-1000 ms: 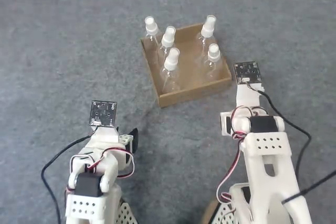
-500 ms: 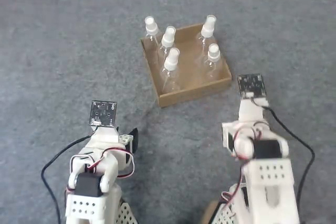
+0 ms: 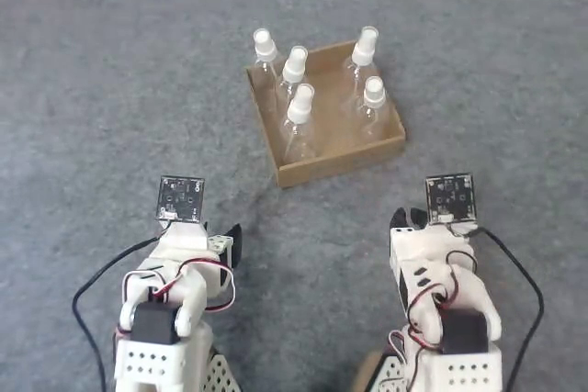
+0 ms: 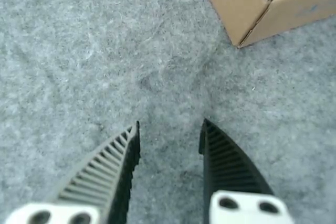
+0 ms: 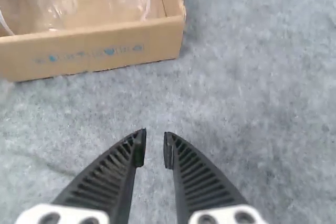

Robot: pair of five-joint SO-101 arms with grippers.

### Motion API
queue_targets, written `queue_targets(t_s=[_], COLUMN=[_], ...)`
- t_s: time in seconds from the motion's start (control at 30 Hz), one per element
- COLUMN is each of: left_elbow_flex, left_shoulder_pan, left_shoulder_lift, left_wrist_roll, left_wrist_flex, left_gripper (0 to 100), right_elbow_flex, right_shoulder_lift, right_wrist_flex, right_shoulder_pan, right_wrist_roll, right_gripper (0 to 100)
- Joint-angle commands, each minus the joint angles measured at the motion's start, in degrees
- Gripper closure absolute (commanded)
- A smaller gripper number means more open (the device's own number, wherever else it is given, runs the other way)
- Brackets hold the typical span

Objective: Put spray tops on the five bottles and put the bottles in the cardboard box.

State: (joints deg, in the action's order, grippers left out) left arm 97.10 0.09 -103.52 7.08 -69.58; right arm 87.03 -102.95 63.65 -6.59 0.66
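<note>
The cardboard box [image 3: 340,161] sits at the middle back of the grey table. Inside it stand several clear bottles, each with a white spray top, among them one at the back left [image 3: 265,54], one near the front [image 3: 299,117] and one on the right [image 3: 373,103]. My left gripper [image 3: 230,238] [image 4: 169,129] hovers open and empty over the carpet, short of the box's front left corner [image 4: 241,3]. My right gripper [image 3: 404,219] [image 5: 154,142] is near the front of the table, its fingers almost together with nothing between them, facing the box's front wall [image 5: 94,53].
Grey carpet [image 3: 110,89] covers the whole table, with free room left and right of the box. Both arm bases stand at the near edge, with cables trailing beside them.
The right arm has drawn back from beside the box's right front corner toward the near edge. The left arm, box and bottles have not moved.
</note>
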Motion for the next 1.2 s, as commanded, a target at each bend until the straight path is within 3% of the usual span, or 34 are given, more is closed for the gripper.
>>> queue_targets(t_s=[0.0, 0.47, 0.67, 1.0, 1.17], left_elbow_flex=[-0.6, -0.6, -0.6, -0.6, -0.6], left_shoulder_pan=[0.0, 0.0, 0.0, 0.0, 0.0], left_shoulder_lift=[-0.8, -0.8, -0.8, -0.8, -0.8], left_wrist_roll=[0.0, 0.0, 0.0, 0.0, 0.0], left_wrist_flex=[-0.4, -0.4, -0.4, -0.4, -0.4], left_gripper=[83, 83, 83, 83, 83], right_elbow_flex=[-0.4, 2.7, 9.5, 9.5, 9.5], right_shoulder_lift=[-0.1, -0.1, 0.0, 0.5, 0.0], right_wrist_flex=[-1.1, -1.2, -9.0, -8.6, -1.5], right_shoulder_pan=[0.7, 0.7, 1.8, 1.9, 1.9], right_wrist_roll=[-0.7, -0.7, -0.4, -0.4, -0.4], right_gripper=[99.2, 99.2, 99.2, 99.1, 99.0])
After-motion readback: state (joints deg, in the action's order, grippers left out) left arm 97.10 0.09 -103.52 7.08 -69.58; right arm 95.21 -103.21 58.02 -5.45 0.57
